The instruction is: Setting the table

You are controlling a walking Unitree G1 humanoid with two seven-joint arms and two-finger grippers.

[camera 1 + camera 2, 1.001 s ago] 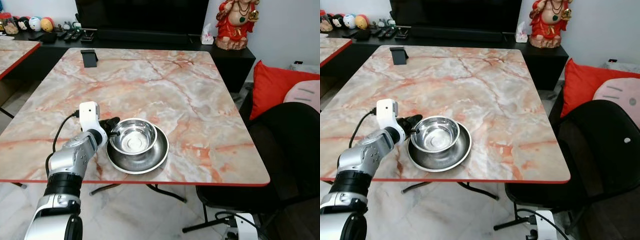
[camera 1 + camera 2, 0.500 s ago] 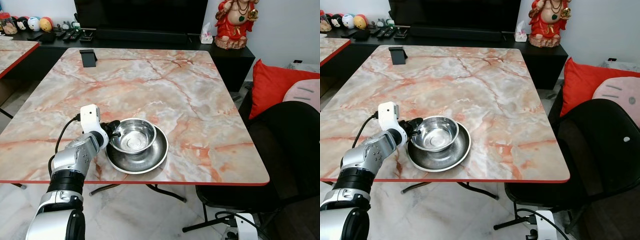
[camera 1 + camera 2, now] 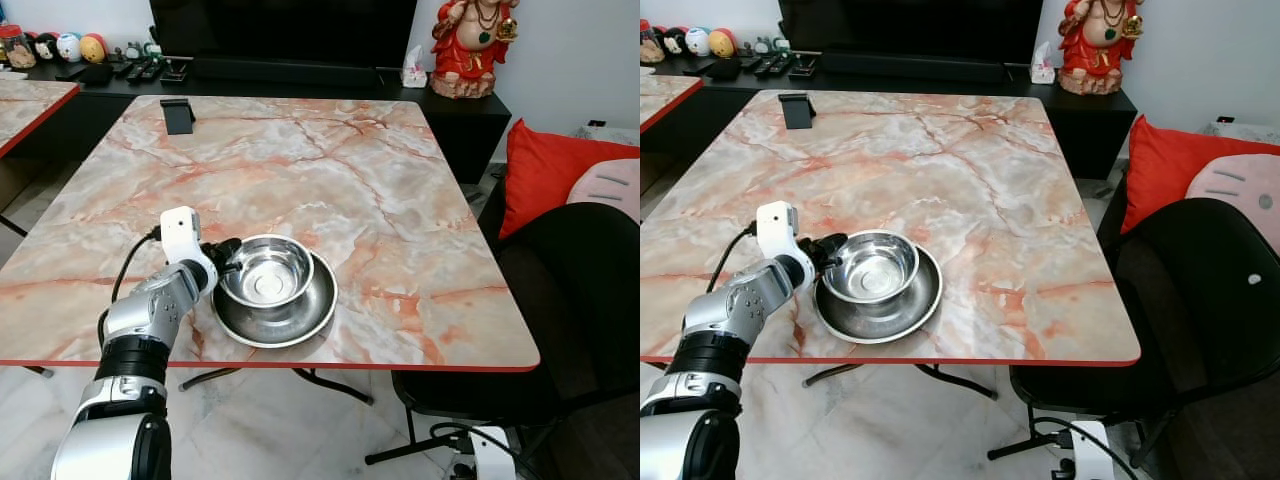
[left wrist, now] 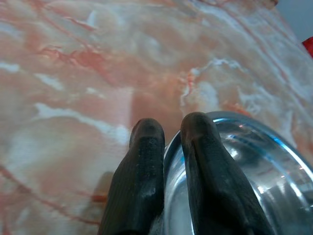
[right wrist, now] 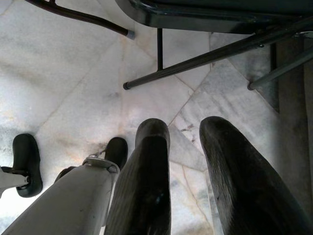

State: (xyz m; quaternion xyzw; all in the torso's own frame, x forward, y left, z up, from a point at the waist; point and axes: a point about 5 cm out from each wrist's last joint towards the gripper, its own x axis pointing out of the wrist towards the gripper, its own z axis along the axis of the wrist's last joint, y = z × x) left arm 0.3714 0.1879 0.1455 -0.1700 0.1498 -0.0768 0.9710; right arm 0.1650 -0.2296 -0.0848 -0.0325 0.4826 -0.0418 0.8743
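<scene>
Left eye view shows a second desk (image 3: 30, 100) at the far left edge, then the marble desk (image 3: 300, 170) with a red rim. On its far left part stands a small black stand (image 3: 178, 114). Behind it is a dark cabinet with small figures (image 3: 65, 46) and remote controls (image 3: 145, 70), a tissue box (image 3: 414, 72) and a red statue (image 3: 472, 45). At the right are a red cushion (image 3: 550, 170) and a black chair (image 3: 560, 300).

Near the front edge of the desk lies a steel plate (image 3: 275, 312), and a steel bowl (image 3: 267, 272) sits inside it. The left tool (image 3: 226, 256) is at the left side of the bowl; in the left wrist view its fingers (image 4: 142, 171) are slightly apart around the bowl rim, one outside, one inside.

The right tool (image 5: 183, 171) hangs low over the tiled floor (image 5: 63, 78) beside the chair legs (image 5: 195, 63), its fingers apart and holding nothing.
</scene>
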